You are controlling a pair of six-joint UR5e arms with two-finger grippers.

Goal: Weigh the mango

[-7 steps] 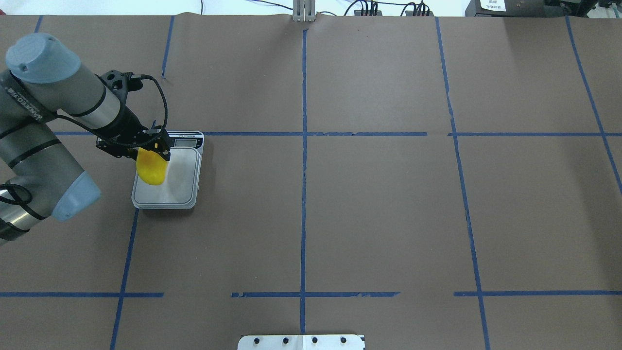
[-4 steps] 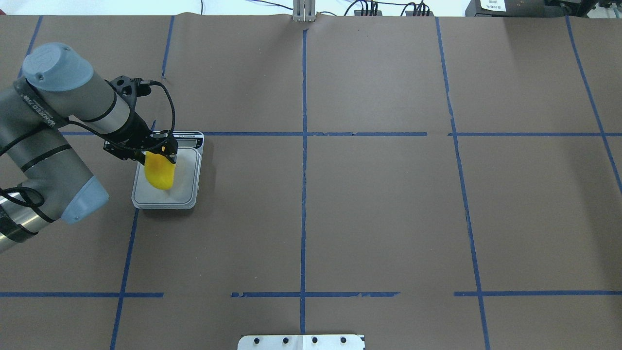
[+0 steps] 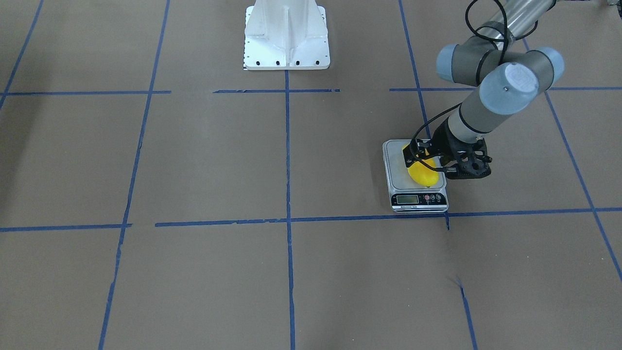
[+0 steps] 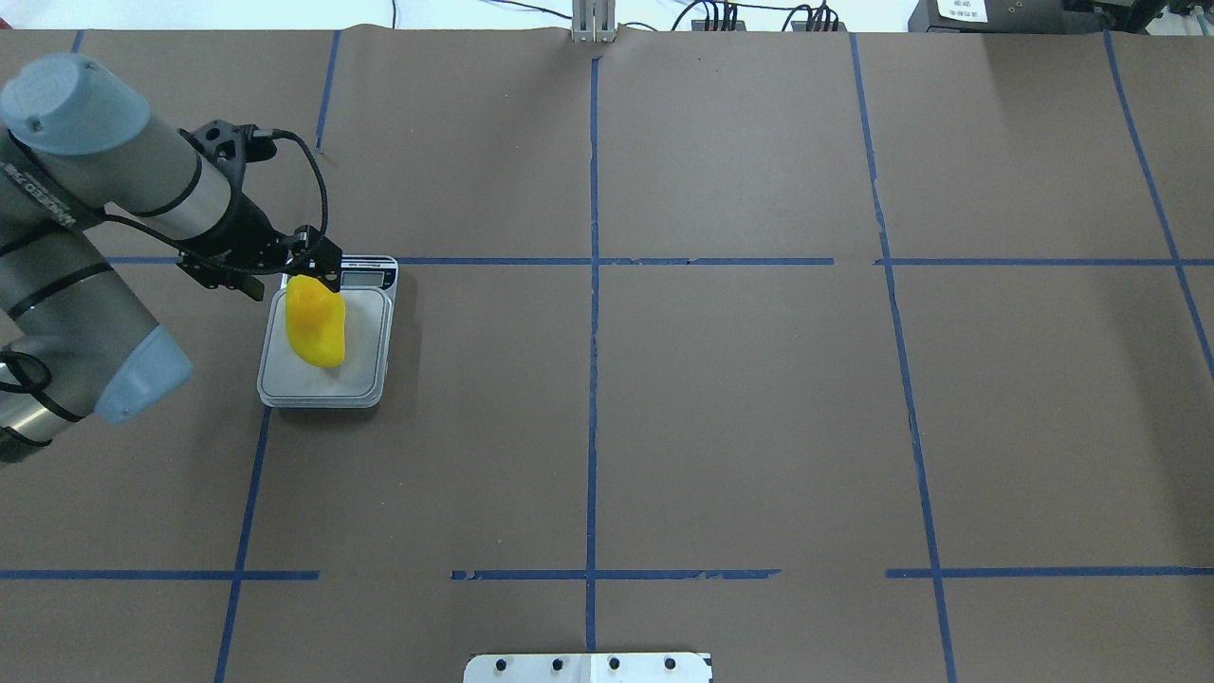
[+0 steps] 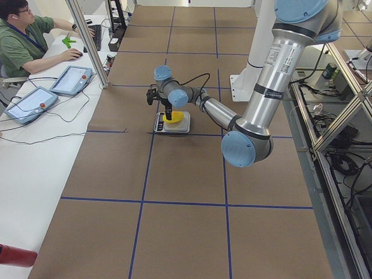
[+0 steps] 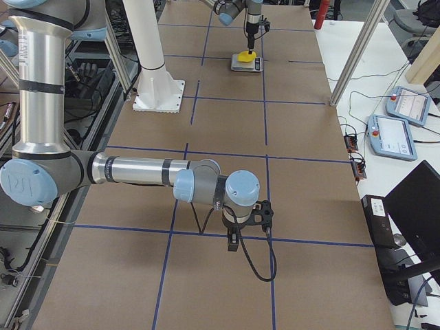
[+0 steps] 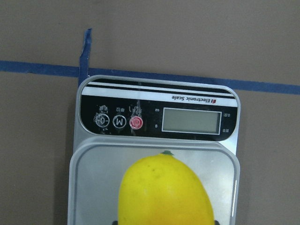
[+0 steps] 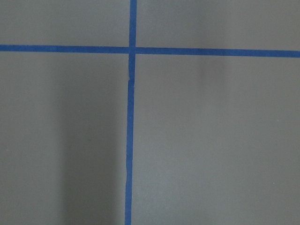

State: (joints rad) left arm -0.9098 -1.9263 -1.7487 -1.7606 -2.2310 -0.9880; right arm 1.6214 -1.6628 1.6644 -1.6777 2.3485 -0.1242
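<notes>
Yellow mango [image 4: 316, 327] now lies lower on scale [image 4: 365, 360], shifted inboard. Left gripper [image 4: 308, 277] at its far end; grip can't be told. Display [image 7: 191, 121] shows no digits.

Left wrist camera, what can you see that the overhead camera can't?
Only the left wrist view shows the scale close up: its red button and its label reading Electronic Scale. Only the overhead view shows the robot's left arm and the whole taped table. Both show the yellow mango on the scale.
</notes>
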